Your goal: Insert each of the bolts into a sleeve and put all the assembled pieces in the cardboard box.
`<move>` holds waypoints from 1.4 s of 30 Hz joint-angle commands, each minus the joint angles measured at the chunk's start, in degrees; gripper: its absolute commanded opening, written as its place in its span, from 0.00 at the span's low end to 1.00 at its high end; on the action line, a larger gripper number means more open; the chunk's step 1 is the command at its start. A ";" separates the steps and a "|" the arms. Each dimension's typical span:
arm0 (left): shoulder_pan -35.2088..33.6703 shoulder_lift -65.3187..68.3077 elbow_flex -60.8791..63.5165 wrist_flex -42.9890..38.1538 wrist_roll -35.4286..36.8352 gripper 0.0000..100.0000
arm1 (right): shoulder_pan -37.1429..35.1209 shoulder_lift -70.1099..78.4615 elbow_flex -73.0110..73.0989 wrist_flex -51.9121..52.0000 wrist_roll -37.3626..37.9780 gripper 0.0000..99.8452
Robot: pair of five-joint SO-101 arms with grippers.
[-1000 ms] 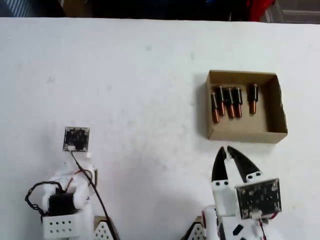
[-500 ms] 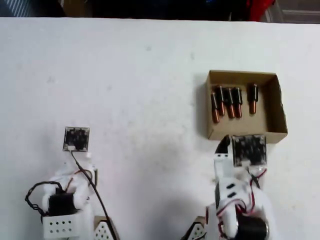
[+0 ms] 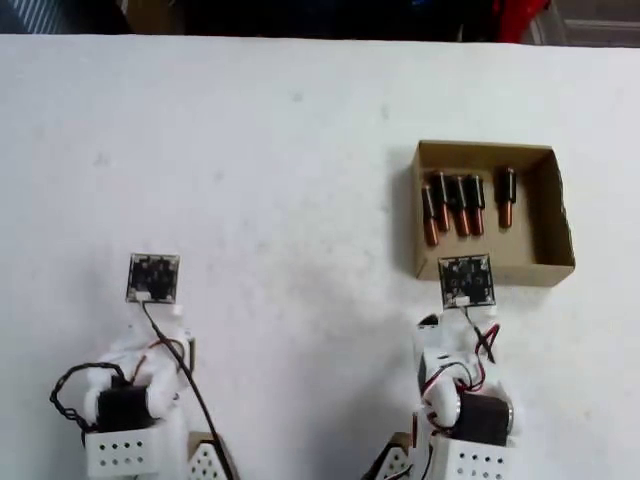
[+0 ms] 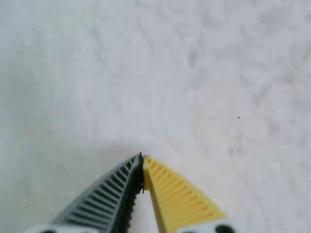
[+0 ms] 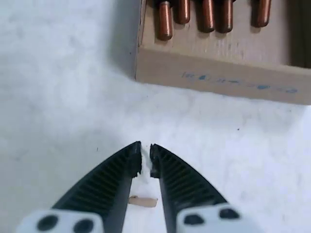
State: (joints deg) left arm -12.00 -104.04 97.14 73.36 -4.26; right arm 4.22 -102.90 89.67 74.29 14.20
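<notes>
Open brown cardboard box (image 3: 490, 270) on white table (image 3: 300, 150), right side. Five assembled pieces, copper-coloured bolts in black sleeves (image 3: 463, 205), lie side by side inside, toward box's left part.

Right gripper (image 5: 146, 148), black fingers, all but closed with a thin slit at the tips, grasping nothing. It sits over bare table just short of box's near wall (image 5: 218, 77), pieces (image 5: 206, 12) beyond.

Left gripper (image 4: 142, 158), grey and yellow fingers, tips touching, empty, well apart from box.
</notes>
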 commanded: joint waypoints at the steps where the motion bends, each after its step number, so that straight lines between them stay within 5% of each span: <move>1: -0.40 -0.40 -0.09 0.44 0.44 0.02 | 0.04 -0.22 2.46 -1.19 0.26 0.02; 8: -0.40 -0.40 -0.09 0.44 0.44 0.02 | 0.04 -0.22 7.21 -1.54 -0.44 0.02; 13: -0.40 -0.40 -0.09 0.44 0.44 0.02 | 0.22 -0.22 7.21 -1.54 -8.97 0.02; 42: -0.40 -0.40 -0.09 0.44 0.44 0.02 | 0.40 -0.22 7.21 -1.54 -8.88 0.02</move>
State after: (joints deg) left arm -12.00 -104.04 97.14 73.36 -4.26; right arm 4.22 -102.64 96.35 73.76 5.76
